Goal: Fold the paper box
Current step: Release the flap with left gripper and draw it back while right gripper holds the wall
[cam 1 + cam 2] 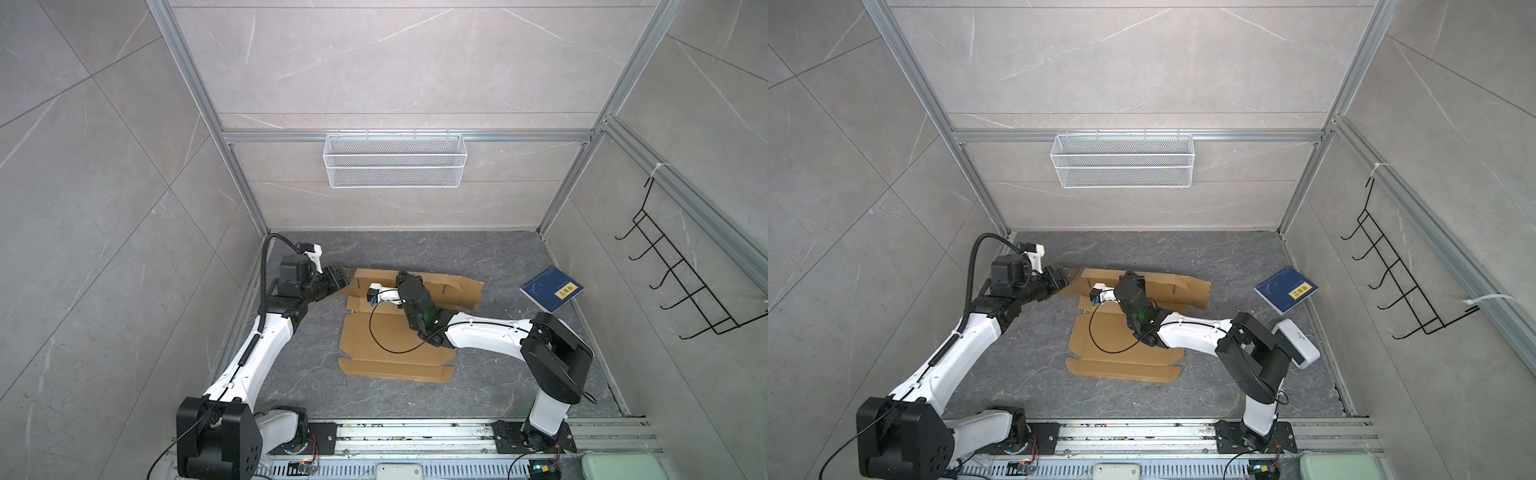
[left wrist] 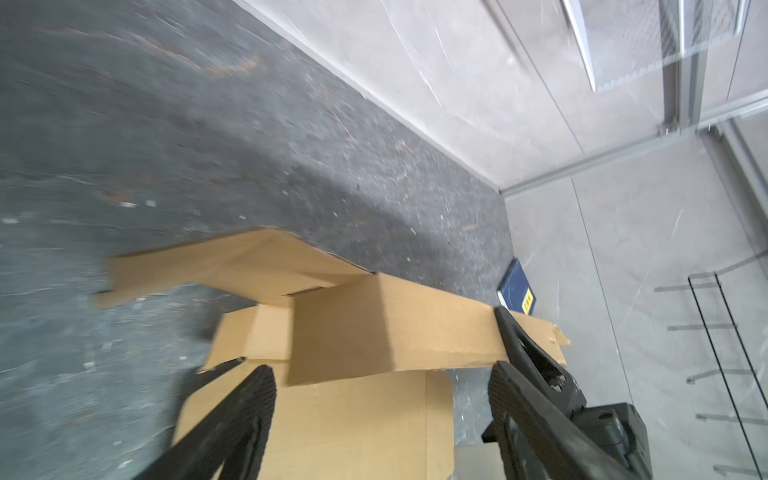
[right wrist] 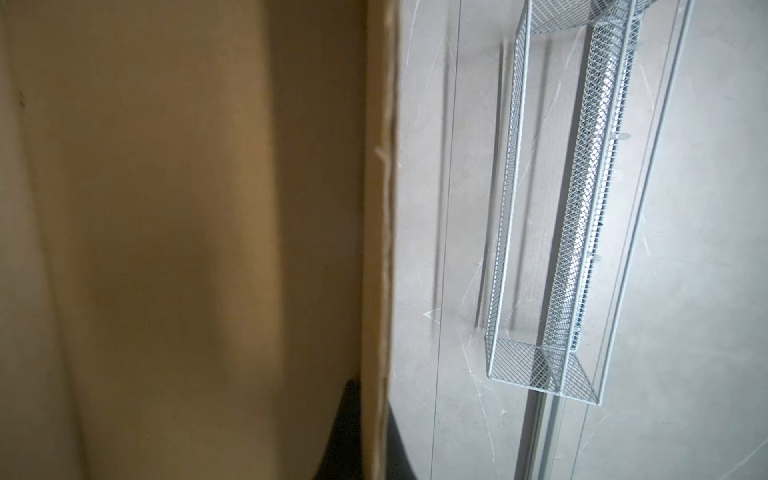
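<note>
The paper box [image 1: 395, 345] [image 1: 1121, 345] is a brown cardboard sheet lying mostly flat on the dark floor, with creases and tabs showing. Its far panel [image 2: 395, 324] is raised off the floor. My right gripper [image 1: 401, 275] [image 1: 1127, 274] is shut on that panel's edge; in the right wrist view the board's edge [image 3: 376, 249] runs between the two dark fingers. My left gripper [image 1: 338, 276] [image 1: 1061, 274] [image 2: 380, 374] stands open at the sheet's far left corner, fingers [image 2: 245, 415] spread wide over the cardboard and holding nothing.
A dark blue book with a yellow label [image 1: 550, 289] [image 1: 1285, 289] [image 2: 517, 291] lies at the far right by the wall. A white wire basket [image 1: 395, 160] [image 3: 561, 208] hangs on the back wall. A black hook rack [image 1: 681, 282] hangs on the right wall.
</note>
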